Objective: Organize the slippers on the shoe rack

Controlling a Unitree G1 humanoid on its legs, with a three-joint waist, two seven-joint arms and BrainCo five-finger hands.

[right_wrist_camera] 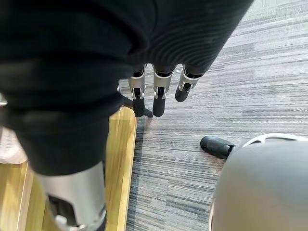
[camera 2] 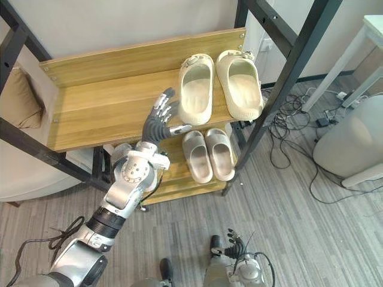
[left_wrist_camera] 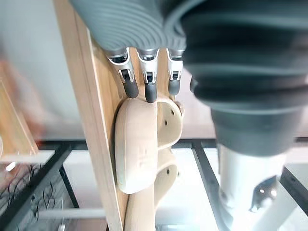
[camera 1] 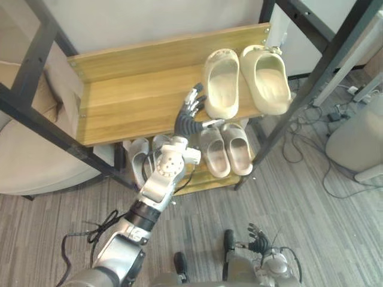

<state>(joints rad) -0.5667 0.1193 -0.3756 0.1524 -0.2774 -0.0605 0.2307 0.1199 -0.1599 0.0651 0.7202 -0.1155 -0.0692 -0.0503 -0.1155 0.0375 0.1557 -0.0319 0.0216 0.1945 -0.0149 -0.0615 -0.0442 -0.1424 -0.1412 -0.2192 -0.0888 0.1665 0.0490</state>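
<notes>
Slippers (camera 1: 222,86) paired on top shelf (camera 1: 131,101), long axes front-to-back, toe ends unclear; left hand (camera 1: 190,116) spread, just beside.

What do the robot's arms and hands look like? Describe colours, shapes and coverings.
The left arm is silver-grey, with a round wrist housing dotted with holes. The left hand and right hand wear dark ribbed covers; their silver fingers end in dark tips.

**Two wooden shelves, three pairs**

The shoe rack (camera 1: 119,101) has wooden shelves in a black frame; on the upper shelf (camera 1: 137,110) two cream slippers (camera 1: 222,86) lie side by side at its right end; on the lower shelf (camera 1: 206,179) lie a beige pair (camera 1: 214,152) and, left of it, a grey pair (camera 1: 137,161), partly hidden.
</notes>
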